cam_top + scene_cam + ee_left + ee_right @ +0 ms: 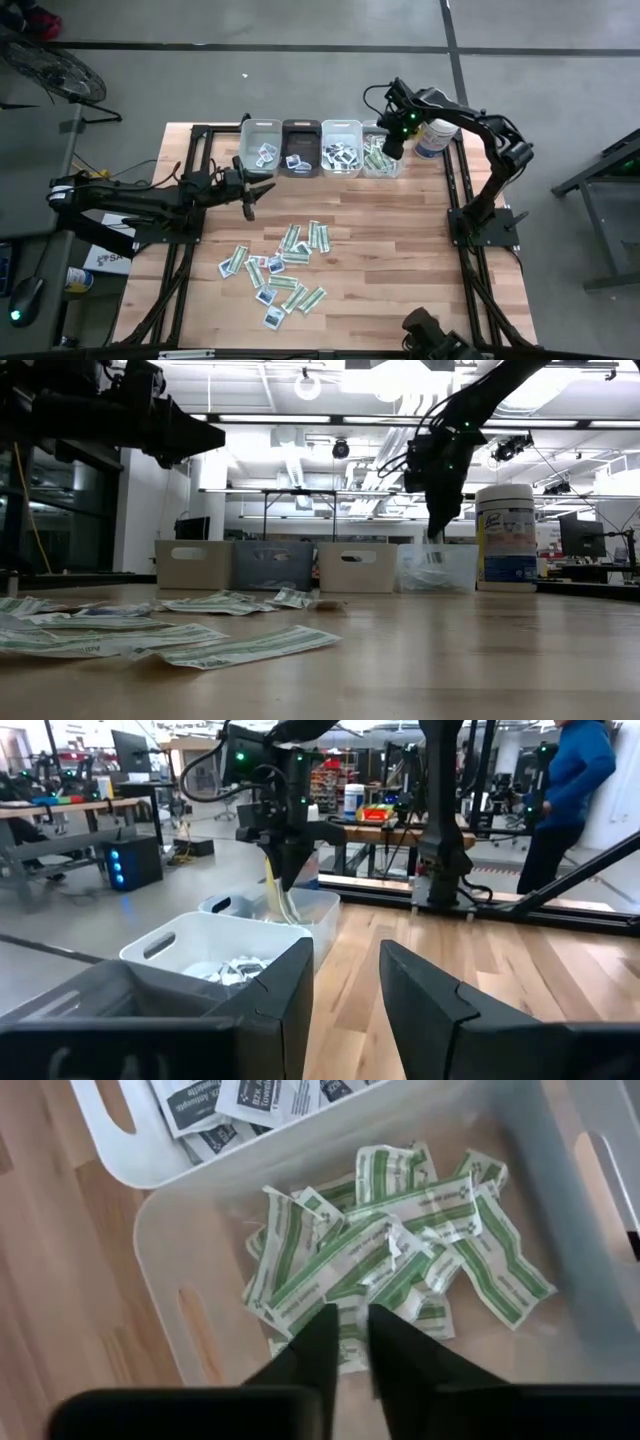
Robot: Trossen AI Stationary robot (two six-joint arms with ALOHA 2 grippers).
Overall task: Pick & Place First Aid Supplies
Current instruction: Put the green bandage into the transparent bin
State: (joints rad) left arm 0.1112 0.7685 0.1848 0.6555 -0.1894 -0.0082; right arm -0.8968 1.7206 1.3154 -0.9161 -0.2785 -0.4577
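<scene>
One strip [273, 888] under right hand [352, 1348] over clear bin [165, 1270], grip unclear; left hand [346, 995] released.

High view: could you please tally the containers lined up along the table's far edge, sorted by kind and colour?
Light opaque bins: 2
Dark bin: 1
Clear bin: 1
White canister: 1
Total: 5
</scene>
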